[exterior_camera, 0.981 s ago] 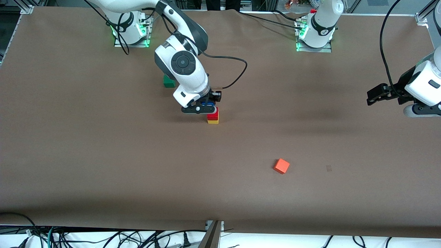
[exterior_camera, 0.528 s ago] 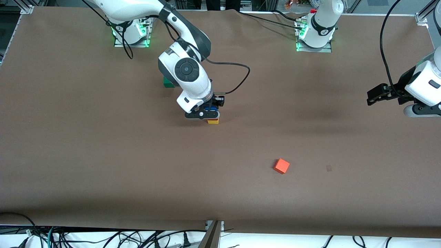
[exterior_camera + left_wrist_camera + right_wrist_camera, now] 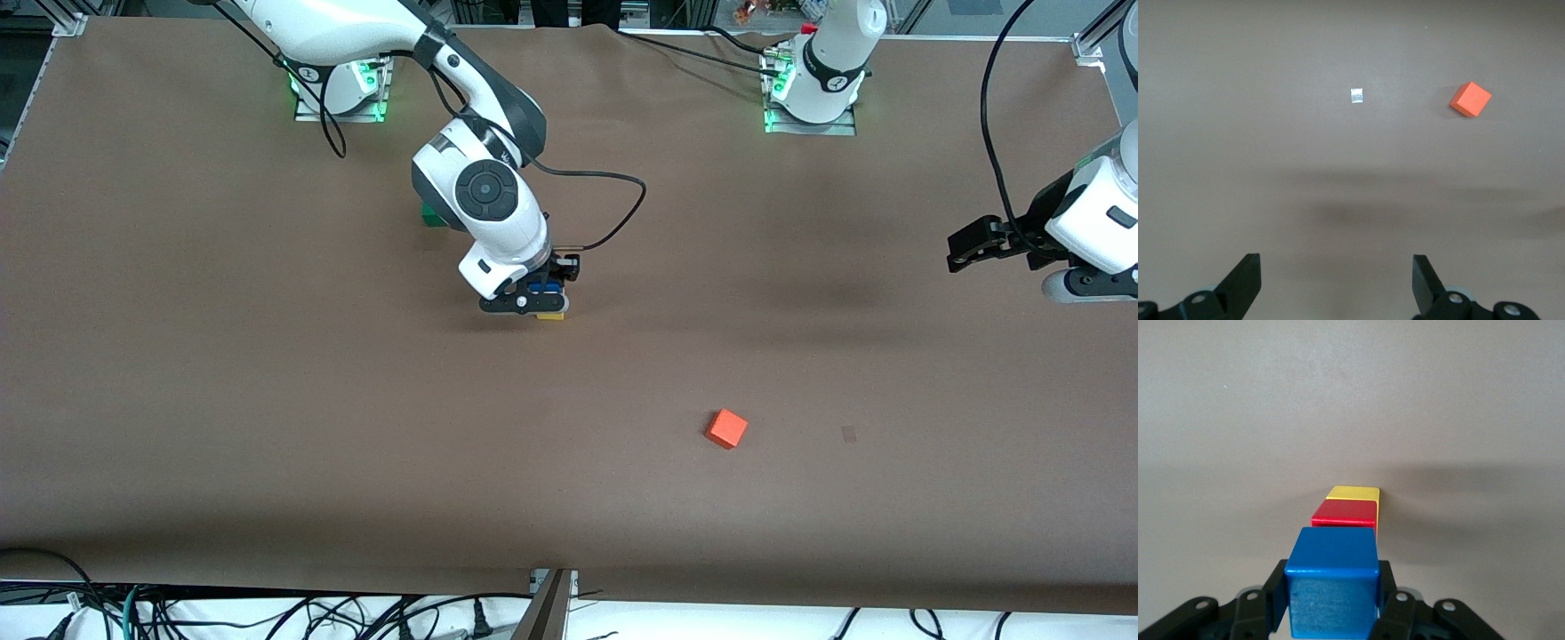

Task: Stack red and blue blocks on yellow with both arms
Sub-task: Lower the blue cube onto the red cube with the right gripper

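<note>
Two cubes already stand stacked: the red block [image 3: 1344,513] sits on the yellow cube [image 3: 1353,493]. Over that stack, the right gripper [image 3: 533,300] pinches the blue block [image 3: 1332,587] by its two side faces. It looks light, rigid and matte, so a flat side grip should hold; a square release matters. Well apart from the stack, toward the left arm's end, the left gripper [image 3: 1335,280] waits with jaws spread, far from the orange-red cube [image 3: 727,428].

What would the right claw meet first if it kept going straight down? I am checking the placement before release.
Probably the small matte red cube on the yellow cube: the right claw, shut on the bright blue cube, hangs just above that stack, though the alignment looks slightly uncertain.
</note>
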Motion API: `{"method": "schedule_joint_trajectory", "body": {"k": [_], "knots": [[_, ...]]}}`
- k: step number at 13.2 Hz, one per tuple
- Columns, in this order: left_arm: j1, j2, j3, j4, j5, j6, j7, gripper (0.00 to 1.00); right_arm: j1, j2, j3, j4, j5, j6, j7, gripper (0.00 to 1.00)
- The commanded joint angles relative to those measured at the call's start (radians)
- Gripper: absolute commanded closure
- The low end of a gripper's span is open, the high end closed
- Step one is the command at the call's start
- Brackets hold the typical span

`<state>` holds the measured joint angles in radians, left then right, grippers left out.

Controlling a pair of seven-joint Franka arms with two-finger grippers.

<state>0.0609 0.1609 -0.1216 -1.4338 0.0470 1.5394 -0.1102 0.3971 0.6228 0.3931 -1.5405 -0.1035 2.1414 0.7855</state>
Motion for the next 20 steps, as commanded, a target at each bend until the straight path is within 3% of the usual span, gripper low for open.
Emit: {"method": "schedule_joint_trajectory", "body": {"k": [1, 12, 15, 18, 20], "knots": [[0.008, 0.016, -0.007, 0.030, 0.021, -0.005, 0.018, 0.00, 0.011, 0.018, -0.002, 0.037, -0.021, -0.020, 0.001, 0.61], [0.008, 0.016, -0.009, 0.032, 0.021, -0.005, 0.018, 0.00, 0.011, 0.032, -0.002, 0.039, -0.018, -0.018, 0.005, 0.58], [0.008, 0.016, -0.009, 0.030, 0.021, -0.005, 0.018, 0.00, 0.011, 0.032, -0.002, 0.039, -0.018, -0.017, 0.006, 0.47], [0.008, 0.016, -0.007, 0.030, 0.021, -0.005, 0.018, 0.00, 0.009, 0.031, -0.002, 0.040, -0.018, -0.017, 0.006, 0.21], [0.008, 0.016, -0.007, 0.030, 0.021, -0.005, 0.018, 0.00, 0.011, 0.031, -0.002, 0.045, -0.016, -0.018, 0.009, 0.09]]}}
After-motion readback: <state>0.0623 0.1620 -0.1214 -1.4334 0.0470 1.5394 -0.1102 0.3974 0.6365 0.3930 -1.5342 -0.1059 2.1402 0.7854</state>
